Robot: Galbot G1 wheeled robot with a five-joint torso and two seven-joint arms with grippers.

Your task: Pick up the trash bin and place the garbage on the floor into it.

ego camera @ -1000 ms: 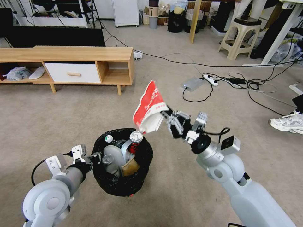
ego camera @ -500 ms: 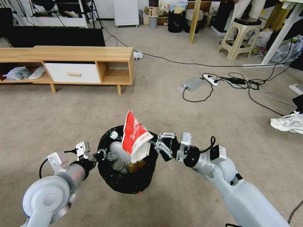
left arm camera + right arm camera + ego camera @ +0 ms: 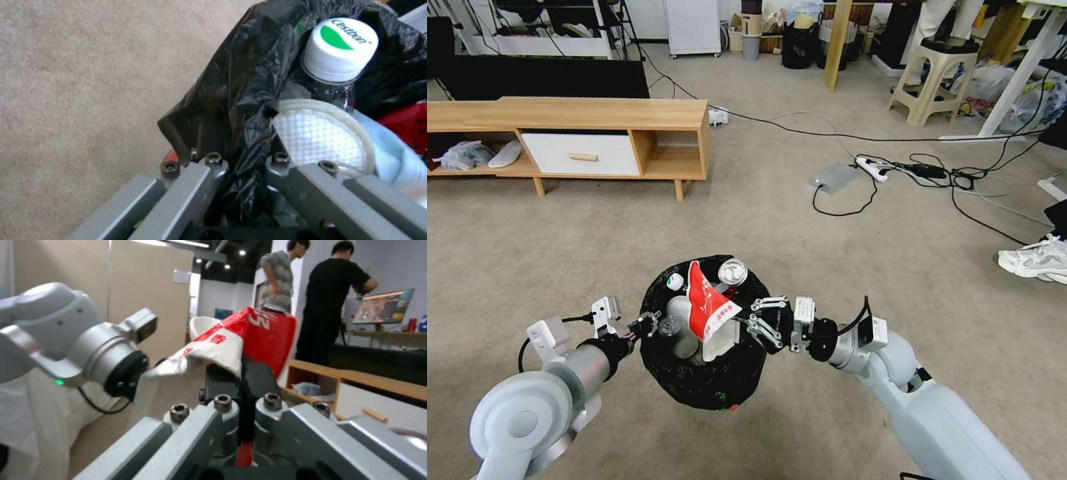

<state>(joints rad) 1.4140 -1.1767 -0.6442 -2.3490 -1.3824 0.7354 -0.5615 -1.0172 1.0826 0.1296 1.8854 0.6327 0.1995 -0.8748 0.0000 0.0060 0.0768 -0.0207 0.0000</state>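
The trash bin (image 3: 707, 373), lined with a crinkled black bag, is in front of me over the carpet floor (image 3: 827, 267). My left gripper (image 3: 644, 327) is shut on its rim, pinching the black bag (image 3: 242, 160). My right gripper (image 3: 746, 327) is shut on a flattened red carton (image 3: 707, 310), part of the garbage, held above the bin's mouth. In the right wrist view the carton (image 3: 262, 330) stands up between the closed fingers (image 3: 242, 373). Inside the bin lie a white-capped bottle (image 3: 340, 43), a can (image 3: 732, 272) and a grey bottle (image 3: 677, 330).
A low wooden cabinet (image 3: 594, 133) stands at the back left. A grey power brick (image 3: 834, 177) with black cables lies on the carpet to the right, with a white sneaker (image 3: 1037, 257) at the right edge. A plastic stool (image 3: 934, 73) is far right.
My right gripper has swung down and left, bringing the red carton from above the bin's right side to over its mouth. The bin and left gripper shifted slightly right.
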